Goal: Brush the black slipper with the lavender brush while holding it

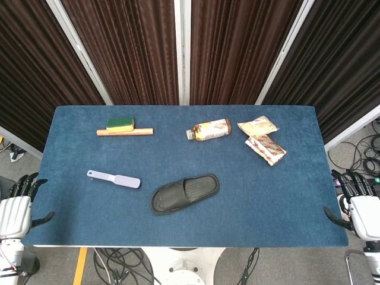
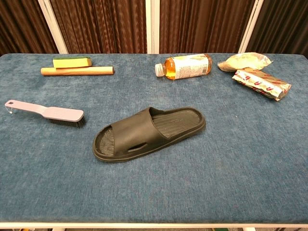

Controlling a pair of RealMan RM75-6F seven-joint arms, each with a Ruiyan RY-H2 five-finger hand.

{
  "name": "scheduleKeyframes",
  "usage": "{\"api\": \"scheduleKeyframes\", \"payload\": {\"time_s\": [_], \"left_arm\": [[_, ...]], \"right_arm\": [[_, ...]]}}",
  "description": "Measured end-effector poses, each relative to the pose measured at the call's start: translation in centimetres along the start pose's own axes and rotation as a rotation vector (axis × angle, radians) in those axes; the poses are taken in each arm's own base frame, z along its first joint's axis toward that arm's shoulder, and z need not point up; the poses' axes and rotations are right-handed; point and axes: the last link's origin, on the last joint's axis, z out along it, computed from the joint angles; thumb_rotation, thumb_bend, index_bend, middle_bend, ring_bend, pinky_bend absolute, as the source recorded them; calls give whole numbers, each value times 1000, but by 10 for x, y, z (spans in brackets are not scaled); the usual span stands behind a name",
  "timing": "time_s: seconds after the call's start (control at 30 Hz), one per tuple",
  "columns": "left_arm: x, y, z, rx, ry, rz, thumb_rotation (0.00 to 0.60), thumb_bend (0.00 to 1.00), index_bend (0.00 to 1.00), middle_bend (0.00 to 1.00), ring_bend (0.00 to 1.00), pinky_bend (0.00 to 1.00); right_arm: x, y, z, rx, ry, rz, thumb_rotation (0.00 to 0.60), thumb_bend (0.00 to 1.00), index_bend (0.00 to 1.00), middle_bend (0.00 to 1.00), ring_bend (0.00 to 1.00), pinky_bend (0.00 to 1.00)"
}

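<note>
The black slipper (image 1: 184, 193) (image 2: 149, 133) lies sole down near the middle front of the blue table, toe end toward the front left. To its left lies the lavender brush (image 1: 114, 179) (image 2: 45, 111), bristles down, handle pointing left. My left hand (image 1: 19, 203) hangs off the table's front left corner, fingers apart and holding nothing. Off the front right corner is my right hand (image 1: 355, 203), also holding nothing with its fingers spread. The chest view shows neither hand.
At the back left a yellow-green sponge (image 1: 120, 123) sits beside a wooden stick (image 1: 124, 132). A plastic bottle (image 1: 209, 129) lies on its side at the back centre. Two snack packets (image 1: 265, 139) lie at the back right.
</note>
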Motion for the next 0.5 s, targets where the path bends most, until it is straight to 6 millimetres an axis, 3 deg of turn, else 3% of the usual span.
{"api": "scheduleKeyframes", "payload": {"time_s": [0.33, 0.5], "left_arm": [[-4, 0, -4, -2, -7, -9, 600, 9, 287, 217, 118, 185], [-8, 8, 14, -60, -25, -2, 600, 9, 287, 217, 118, 185]], "right_arm": [[1, -1, 1, 13, -1, -1, 600, 176, 56, 169, 10, 46], [4, 0, 5, 18, 4, -21, 600, 176, 56, 169, 10, 46]]}}
